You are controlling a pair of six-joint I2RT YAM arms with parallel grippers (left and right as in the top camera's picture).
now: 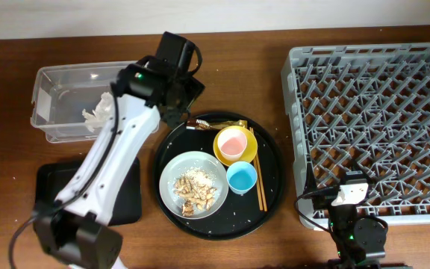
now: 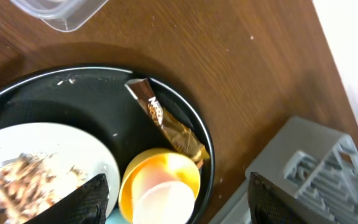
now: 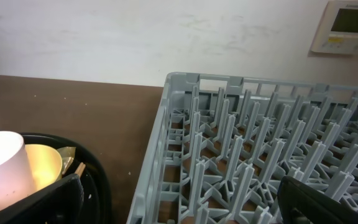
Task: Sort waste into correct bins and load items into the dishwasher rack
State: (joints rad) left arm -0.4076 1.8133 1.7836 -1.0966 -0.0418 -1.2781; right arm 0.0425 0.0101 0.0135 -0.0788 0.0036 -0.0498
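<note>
— Brown table (image 1: pixel 6 149) is holding everything. What is lying in the grey bowl (image 1: pixel 181 166)?

— Crumbly food scraps (image 1: pixel 198 190) are sitting in it. The bowl is resting on the round black tray (image 1: pixel 271 202), beside the blue cup (image 1: pixel 241 177). The pink cup (image 1: pixel 232 142) is standing inside the yellow bowl (image 1: pixel 251 149), and the chopsticks (image 1: pixel 260 179) are lying along the tray's right side.

— And the small brown scrap (image 2: pixel 166 121)?

— It is lying at the tray's far edge. The left wrist view is showing it shiny and crinkly; from overhead it is looking like a thin stick.

— Where is the tissue (image 1: pixel 95 116) sitting?

— Inside the clear tub (image 1: pixel 58 86). The left arm (image 1: pixel 118 149) is covering part of that tub and part of the flat black tray (image 1: pixel 125 198).

— Is the left gripper (image 2: pixel 178 186) grabbing anything?

— No, its fingers (image 2: pixel 86 199) are spreading wide above the tray's far side, with nothing between them. The right gripper (image 3: pixel 185 205) is gaping too, empty, by the near edge of the rack (image 1: pixel 379 112).

— What is only the right wrist view showing?

— It is showing a white wall (image 3: pixel 104 37) and a little wall panel (image 3: pixel 347 25).
</note>
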